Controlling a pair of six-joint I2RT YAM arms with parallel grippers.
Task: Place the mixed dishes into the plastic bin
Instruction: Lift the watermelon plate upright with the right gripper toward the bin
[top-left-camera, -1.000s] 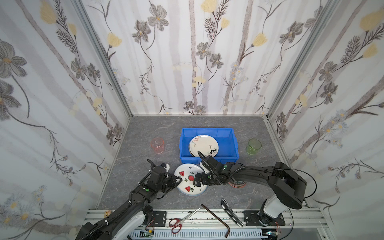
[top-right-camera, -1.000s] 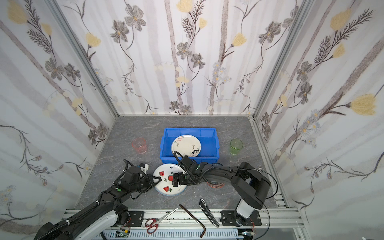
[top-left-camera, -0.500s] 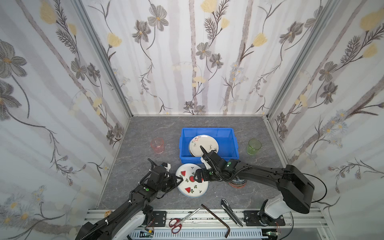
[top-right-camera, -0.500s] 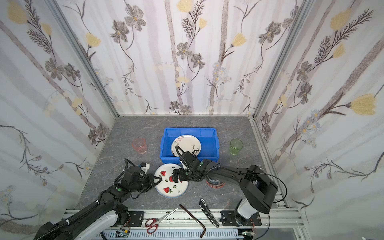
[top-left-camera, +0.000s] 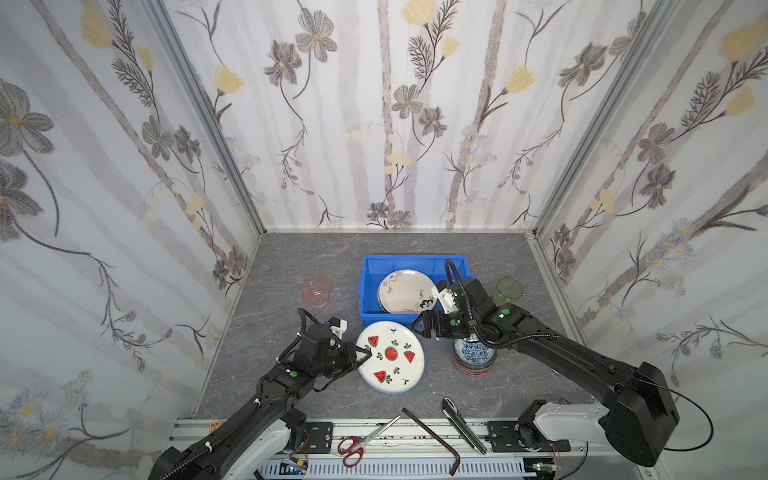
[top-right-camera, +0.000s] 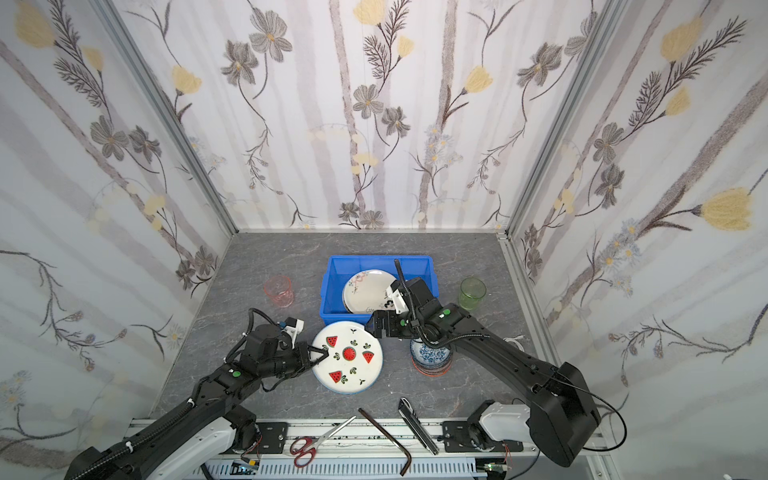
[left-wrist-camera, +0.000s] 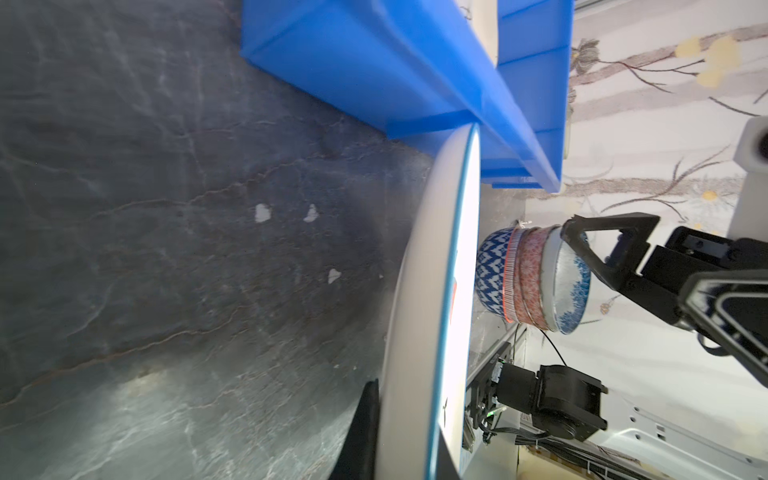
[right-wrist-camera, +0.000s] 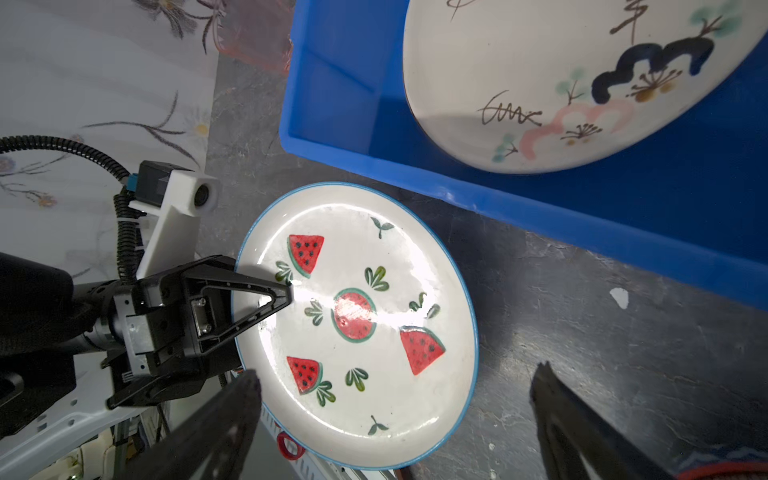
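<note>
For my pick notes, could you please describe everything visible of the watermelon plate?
The watermelon plate is round, glossy white like ceramic, with a thin blue rim, a whole melon at centre, three red slices and green leaves. It is face up just in front of the blue bin. The left gripper pinches its edge, one finger above, one below.

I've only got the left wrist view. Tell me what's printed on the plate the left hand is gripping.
Observer: Watermelon slices. The left hand is shut on the rim of the watermelon plate.
Operator: Report the right hand.
Observer: Wide open, holding nothing.
Operator: Say what is in the blue bin.
Observer: Only the scribbled plate.
</note>
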